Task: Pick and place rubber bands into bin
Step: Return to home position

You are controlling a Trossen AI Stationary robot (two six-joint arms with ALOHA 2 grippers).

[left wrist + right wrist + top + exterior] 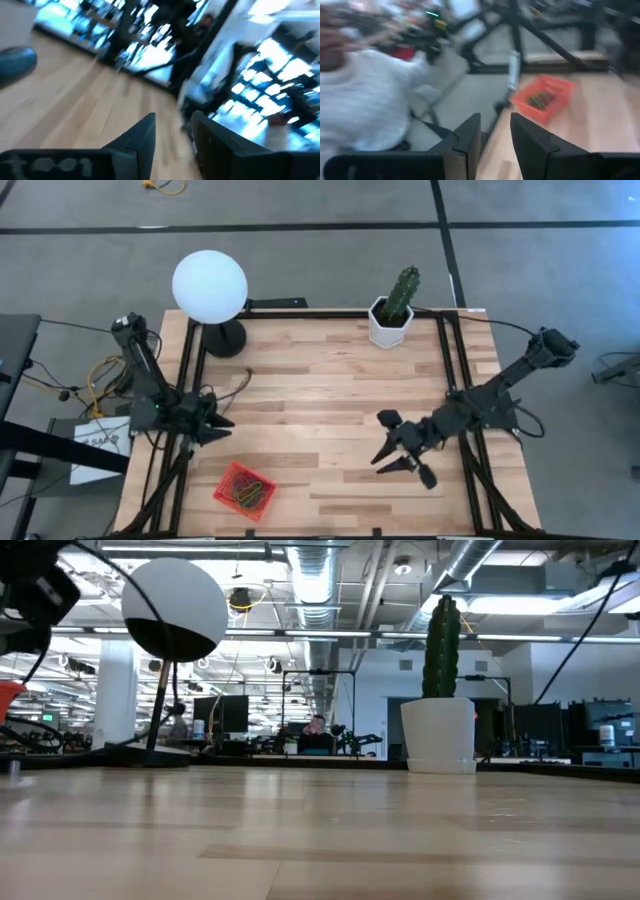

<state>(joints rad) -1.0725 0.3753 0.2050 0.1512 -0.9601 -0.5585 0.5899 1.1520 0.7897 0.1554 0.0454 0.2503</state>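
The orange-red bin (228, 478) sits on the wooden table near its front left corner. Rubber bands (247, 492) in red and green lie inside it, and they also show in the right wrist view as a dark tangle (540, 100) within the bin (559, 86). My left gripper (226, 424) hovers at the table's left edge, beyond the bin, open with nothing between its fingers (172, 117). My right gripper (385, 458) hangs over the table's right half, pointing toward the bin, open and empty (495, 117).
A white globe lamp (210, 285) stands at the far left corner and a cactus in a white pot (392, 320) at the far edge. A black frame runs along both side edges. A blurred white shape (370, 100) lies beyond the table's left edge.
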